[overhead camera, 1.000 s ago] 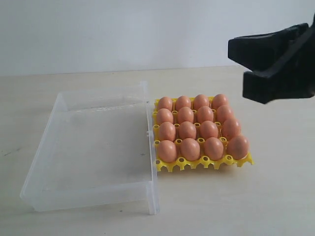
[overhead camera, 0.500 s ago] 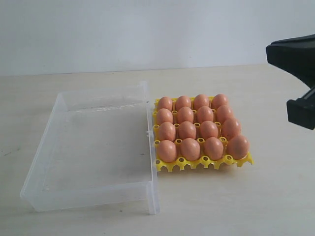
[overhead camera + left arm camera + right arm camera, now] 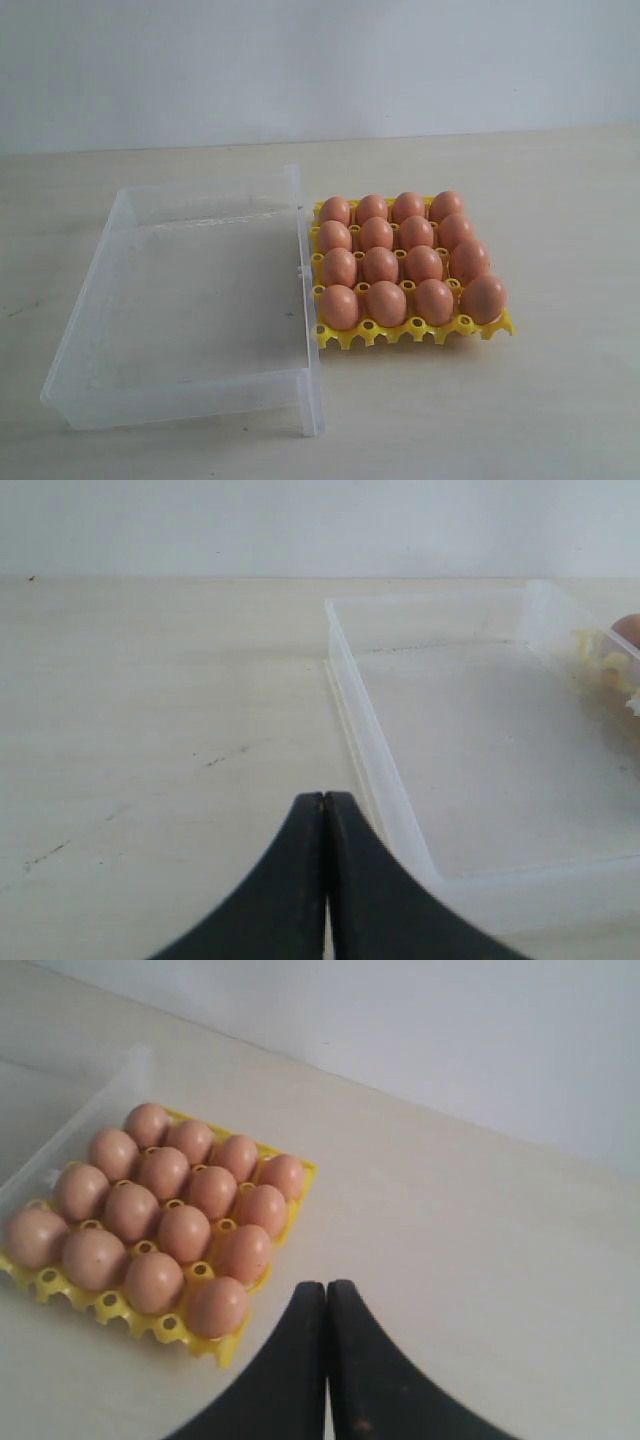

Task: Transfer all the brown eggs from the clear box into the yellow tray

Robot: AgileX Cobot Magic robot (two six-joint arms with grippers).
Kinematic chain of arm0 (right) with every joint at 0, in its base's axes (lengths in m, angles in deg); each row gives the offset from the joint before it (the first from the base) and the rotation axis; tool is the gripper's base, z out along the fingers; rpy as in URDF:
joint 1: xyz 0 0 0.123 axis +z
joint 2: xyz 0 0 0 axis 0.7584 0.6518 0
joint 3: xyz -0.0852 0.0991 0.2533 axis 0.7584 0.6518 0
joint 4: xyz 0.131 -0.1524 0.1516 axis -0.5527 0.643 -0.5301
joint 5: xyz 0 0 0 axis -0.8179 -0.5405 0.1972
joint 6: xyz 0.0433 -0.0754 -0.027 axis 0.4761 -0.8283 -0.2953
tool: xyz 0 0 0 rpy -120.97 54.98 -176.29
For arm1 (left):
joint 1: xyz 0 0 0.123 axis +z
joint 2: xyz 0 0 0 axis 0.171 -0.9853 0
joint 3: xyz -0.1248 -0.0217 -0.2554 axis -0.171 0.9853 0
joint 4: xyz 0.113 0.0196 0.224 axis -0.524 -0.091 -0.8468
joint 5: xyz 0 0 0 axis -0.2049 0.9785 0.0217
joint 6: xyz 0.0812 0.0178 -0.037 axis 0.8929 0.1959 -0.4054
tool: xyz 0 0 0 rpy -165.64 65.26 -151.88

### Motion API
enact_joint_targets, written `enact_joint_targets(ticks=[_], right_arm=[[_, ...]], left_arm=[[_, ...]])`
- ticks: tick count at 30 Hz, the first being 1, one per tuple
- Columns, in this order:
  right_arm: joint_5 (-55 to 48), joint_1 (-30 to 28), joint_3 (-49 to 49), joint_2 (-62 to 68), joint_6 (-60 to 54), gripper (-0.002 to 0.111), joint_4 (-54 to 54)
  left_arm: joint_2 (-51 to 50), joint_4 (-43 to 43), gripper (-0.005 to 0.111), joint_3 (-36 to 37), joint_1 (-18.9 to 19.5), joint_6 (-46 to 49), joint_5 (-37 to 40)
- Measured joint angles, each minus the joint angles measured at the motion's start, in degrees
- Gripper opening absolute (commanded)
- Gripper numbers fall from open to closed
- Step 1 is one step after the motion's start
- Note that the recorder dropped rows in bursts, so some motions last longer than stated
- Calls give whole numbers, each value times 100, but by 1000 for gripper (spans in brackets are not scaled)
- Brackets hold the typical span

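So all sixteen brown eggs are sitting in the yellow tray, four rows of four, every one standing on end with the rounded top showing, several leaning a little. They're matte orange-brown, all the same look, and the bright yellow posts poke up between them. The tray is roughly in the middle of the table, squared up with its edges, its side just beside the long wall of the clear box. The box is see-through with low walls, bigger than the tray, and its long axis runs from the table's near edge toward the far edge. The left gripper is low and about level, pointing across the table, its tips by the box's long wall on the side away from the tray, jaws pressed together with nothing in them. The right gripper is higher up and tilted down, off one corner of the tray, also closed tight on nothing
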Motion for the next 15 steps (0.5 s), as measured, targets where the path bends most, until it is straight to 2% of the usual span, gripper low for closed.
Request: enact_joint_targets(ticks=[4, 8, 15], right_arm=[[14, -395, 184, -621, 0, 0, 65], [535, -680, 847, -1327, 0, 0, -39], [1077, -738, 2208, -2366, 4, 0, -431]], left_arm=[[0, 0, 0, 0, 0, 0, 0], [0, 0, 0, 0, 0, 0, 0], [0, 0, 0, 0, 0, 0, 0]])
